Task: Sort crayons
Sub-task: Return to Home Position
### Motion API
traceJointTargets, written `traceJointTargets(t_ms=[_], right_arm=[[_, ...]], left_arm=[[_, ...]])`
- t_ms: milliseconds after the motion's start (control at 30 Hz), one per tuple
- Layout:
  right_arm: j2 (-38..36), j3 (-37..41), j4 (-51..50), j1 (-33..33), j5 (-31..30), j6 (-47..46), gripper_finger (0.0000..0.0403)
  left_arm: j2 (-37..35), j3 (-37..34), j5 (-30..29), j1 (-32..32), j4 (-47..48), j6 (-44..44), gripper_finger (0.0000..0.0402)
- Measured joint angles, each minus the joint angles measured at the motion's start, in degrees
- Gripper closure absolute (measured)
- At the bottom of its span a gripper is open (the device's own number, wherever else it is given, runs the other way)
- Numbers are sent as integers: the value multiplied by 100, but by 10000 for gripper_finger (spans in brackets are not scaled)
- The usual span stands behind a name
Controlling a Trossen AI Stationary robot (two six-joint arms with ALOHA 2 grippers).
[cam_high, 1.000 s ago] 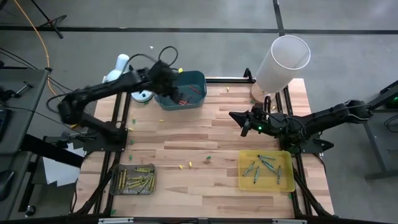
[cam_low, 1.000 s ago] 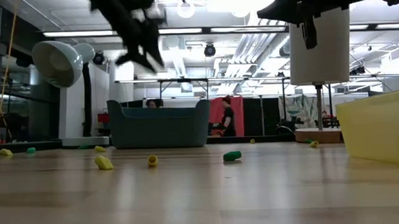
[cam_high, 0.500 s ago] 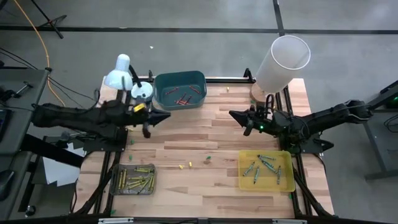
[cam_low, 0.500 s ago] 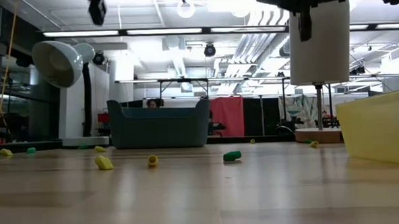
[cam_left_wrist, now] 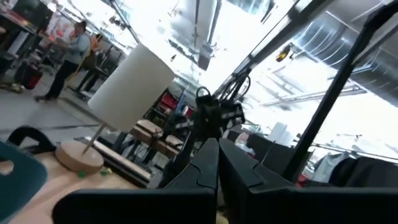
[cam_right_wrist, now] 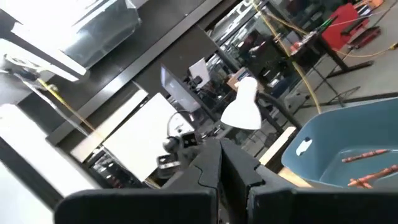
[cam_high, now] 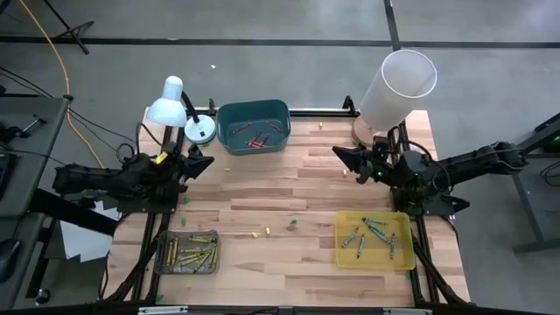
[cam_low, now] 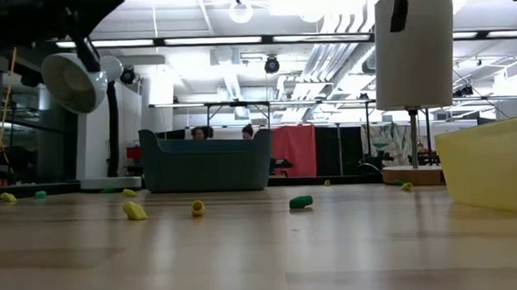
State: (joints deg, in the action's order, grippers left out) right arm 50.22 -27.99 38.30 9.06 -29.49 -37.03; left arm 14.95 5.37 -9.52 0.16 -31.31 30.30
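Both arms are tucked at the table (cam_high: 289, 184) sides, nothing in hand.

- Left gripper (cam_high: 203, 162): at the left edge, near the lamp (cam_high: 169, 98) and its round base. Fingers (cam_left_wrist: 202, 171) are pressed together with nothing between them.
- Right gripper (cam_high: 339, 154): at the far right side, just beside the white cylinder (cam_high: 398, 86). Fingers (cam_right_wrist: 205, 171) also meet, empty.
- Crayons (cam_high: 188, 252): all I can find sit in 3 containers. Yellow ones are in the gray tray (cam_high: 158, 254), red/orange in the teal bin (cam_high: 223, 118), bluish-green in the yellow tray (cam_high: 404, 258). I see no whole stick loose on the wood.

Risks from here, my read:
1. The left arm folding further could clip the lamp, since there is little room there. A tipped lamp could land on the teal bin.
2. The same goes on the right. The cylinder looks tall and light on a small foot, so an elbow brush could topple it.
3. Loose bits (cam_high: 255, 234) lie mid-table, yellow and green. A picker could mistake them for crayons and waste a grasp, or a low sweep could scatter them.
4. I can't rule out a crayon hidden under either arm.
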Motion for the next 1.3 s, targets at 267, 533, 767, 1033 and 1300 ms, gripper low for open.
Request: traceJointTargets(t_ms=[267,533,767,1033,1300], right_arm=[[-389,0,-760,258,903,-1,402],[-876,56,-2328,611,1243,347,403],[-2688,1409,-2000,188,1891,526,403],[-4296,2739,-964,-277,2436,1432,403],[-4615,2717,-3088,-310,1625,1772,403]], left_arm=[[-914,-464,-28,-72,485,120,401],[-1019,-464,-28,-72,1040,-222,401],[-1018,-464,-26,-70,1520,-395,401],[-1019,-464,-26,-70,1700,-396,401],[-1019,-464,-26,-70,1700,-396,401]])
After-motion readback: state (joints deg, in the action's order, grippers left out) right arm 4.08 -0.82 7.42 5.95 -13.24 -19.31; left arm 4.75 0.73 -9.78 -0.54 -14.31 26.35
